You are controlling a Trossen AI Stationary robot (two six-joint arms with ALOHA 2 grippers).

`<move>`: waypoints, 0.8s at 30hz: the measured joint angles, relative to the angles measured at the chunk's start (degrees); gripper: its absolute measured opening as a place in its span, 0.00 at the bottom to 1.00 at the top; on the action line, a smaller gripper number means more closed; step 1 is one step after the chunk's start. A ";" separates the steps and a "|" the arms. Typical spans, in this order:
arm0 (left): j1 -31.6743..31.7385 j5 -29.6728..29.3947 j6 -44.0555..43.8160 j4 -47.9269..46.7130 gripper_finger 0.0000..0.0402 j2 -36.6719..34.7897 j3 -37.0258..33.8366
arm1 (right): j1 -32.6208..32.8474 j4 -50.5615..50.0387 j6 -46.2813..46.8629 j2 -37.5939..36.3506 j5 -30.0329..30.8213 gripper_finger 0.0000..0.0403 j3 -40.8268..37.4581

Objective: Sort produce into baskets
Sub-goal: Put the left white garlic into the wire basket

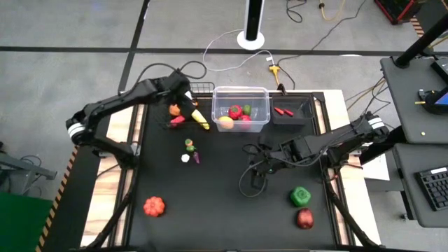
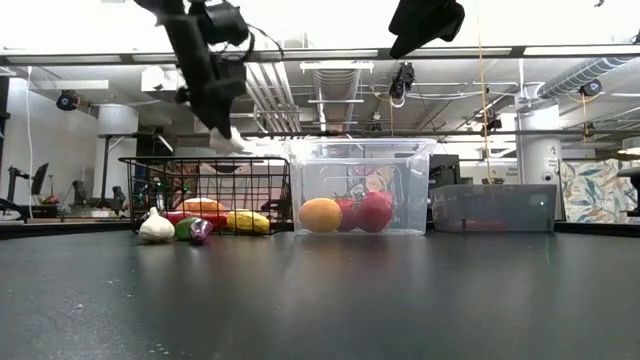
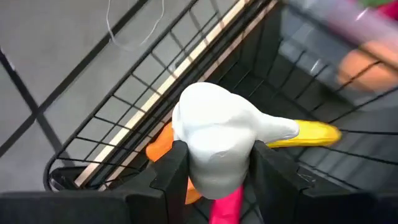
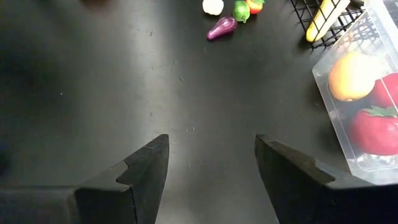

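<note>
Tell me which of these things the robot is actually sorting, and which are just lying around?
Part of the job:
white vegetable held in the left gripper above the wire basket
clear bin with fruit
dark tray with chillies
pumpkin, green pepper, garlic on the table
right gripper, open and empty

Just lying about:
cables
keyboard

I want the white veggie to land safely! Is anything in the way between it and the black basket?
Nothing visible blocks it. The left gripper holds the white vegetable above the black wire basket. Inside lie an orange piece and a yellow one.
</note>
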 joint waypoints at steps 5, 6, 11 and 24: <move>2.64 0.03 2.58 1.27 0.33 4.43 -0.06 | 0.00 0.00 0.00 0.00 0.01 0.57 0.00; 3.26 0.19 2.71 1.77 0.33 5.23 -0.06 | 0.00 0.00 0.00 0.00 0.01 0.57 0.01; 5.91 3.05 3.30 4.18 0.33 8.40 -0.08 | -0.01 0.00 0.01 0.00 0.01 0.57 0.01; 7.24 7.32 4.48 8.26 0.33 14.45 -0.04 | -0.01 0.02 0.04 0.00 0.01 0.57 0.00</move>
